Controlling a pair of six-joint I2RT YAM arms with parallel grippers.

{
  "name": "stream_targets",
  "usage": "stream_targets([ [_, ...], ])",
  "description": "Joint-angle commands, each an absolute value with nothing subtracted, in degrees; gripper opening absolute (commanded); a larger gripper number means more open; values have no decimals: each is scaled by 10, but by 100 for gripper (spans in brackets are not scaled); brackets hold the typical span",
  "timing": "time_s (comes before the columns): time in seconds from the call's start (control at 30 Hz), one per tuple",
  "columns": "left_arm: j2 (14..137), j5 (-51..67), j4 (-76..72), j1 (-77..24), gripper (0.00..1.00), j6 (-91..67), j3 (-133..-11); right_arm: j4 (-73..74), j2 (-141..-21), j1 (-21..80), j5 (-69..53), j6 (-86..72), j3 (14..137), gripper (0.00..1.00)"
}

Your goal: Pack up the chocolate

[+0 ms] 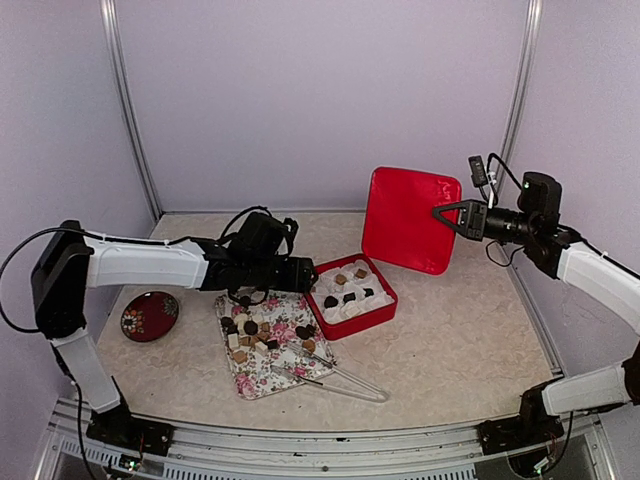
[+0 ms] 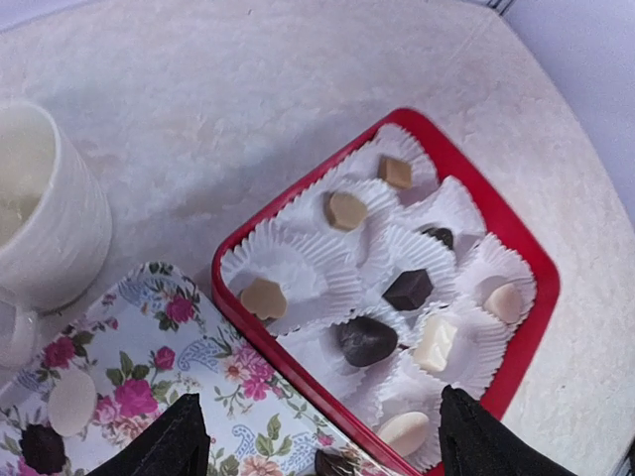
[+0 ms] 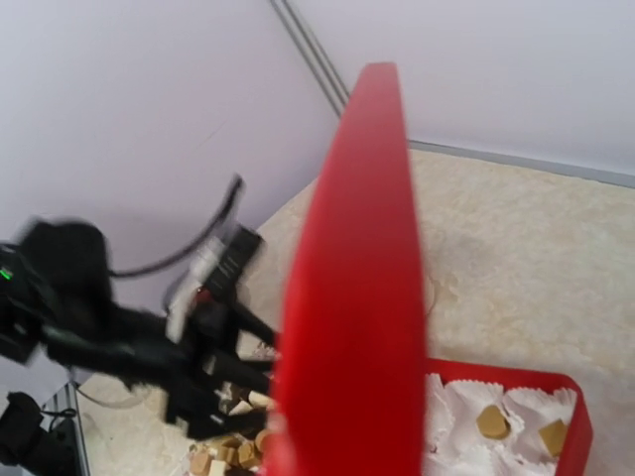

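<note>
Left claw (image 2: 327, 446) over chocolate (image 2: 408, 289) in box (image 2: 496, 206)

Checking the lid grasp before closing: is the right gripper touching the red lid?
Touching. In the top view the right gripper pinches the right edge of the red lid, which stands upright.

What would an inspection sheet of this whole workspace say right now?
Surface: beige speckled table.
Job's things: chocolates sit in paper liners inside the red box; more lie on the floral tray; the red lid stands upright.
Clutter: metal tongs, white mug, dark red dish.
Grippers: left gripper open over the box; right gripper clamped on the lid's edge.
Cables: black cable loops above the left wrist; more wiring at the right wrist.
Surroundings: pale walls, metal posts.
</note>
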State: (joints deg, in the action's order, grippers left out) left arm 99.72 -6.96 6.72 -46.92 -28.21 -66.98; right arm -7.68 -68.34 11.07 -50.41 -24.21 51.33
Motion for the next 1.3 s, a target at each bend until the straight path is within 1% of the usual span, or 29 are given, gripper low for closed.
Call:
stream_targets([
  [0.0, 1050, -107, 79, -479, 77, -348, -695, -94, -649, 85, -538, -259, 498, 0],
  [0.03, 1063, -103, 77, -482, 75, -349, -702, -90, -647, 81, -539, -257, 496, 0],
  [0.2, 1127, -67, 82, -486, 64, -331, -753, -82, -641, 64, -562, -251, 482, 0],
  [0.3, 1147, -50, 71, -490, 61, -315, -768, -72, -639, 48, -572, -249, 475, 0],
  [0.47, 1170, -45, 64, -493, 54, -271, -793, -87, -635, 30, -592, -260, 453, 0],
  [0.7, 1219, -35, 82, -492, 48, -195, -855, -107, -632, 29, -611, -288, 431, 0],
  [0.8, 1230, -19, 85, -493, 48, -168, -874, -103, -631, 29, -611, -287, 431, 0],
  [0.9, 1231, -7, 80, -494, 49, -145, -882, -103, -633, 29, -614, -287, 429, 0],
  [0.93, 1230, -7, 80, -494, 51, -135, -885, -103, -635, 29, -616, -287, 428, 0],
  [1.0, 1216, -4, 76, -494, 58, -112, -882, -115, -641, 29, -624, -298, 423, 0],
  [1.1, 1169, -16, 56, -488, 73, -99, -849, -141, -656, 29, -642, -316, 418, 0],
  [1.13, 1149, -15, 42, -482, 77, -103, -839, -147, -662, 29, -647, -321, 418, 0],
  [1.23, 1087, 0, -12, -462, 83, -130, -772, -178, -681, 29, -660, -345, 415, 0],
  [1.27, 1069, 11, -31, -455, 83, -138, -749, -193, -688, 29, -660, -356, 412, 0],
])
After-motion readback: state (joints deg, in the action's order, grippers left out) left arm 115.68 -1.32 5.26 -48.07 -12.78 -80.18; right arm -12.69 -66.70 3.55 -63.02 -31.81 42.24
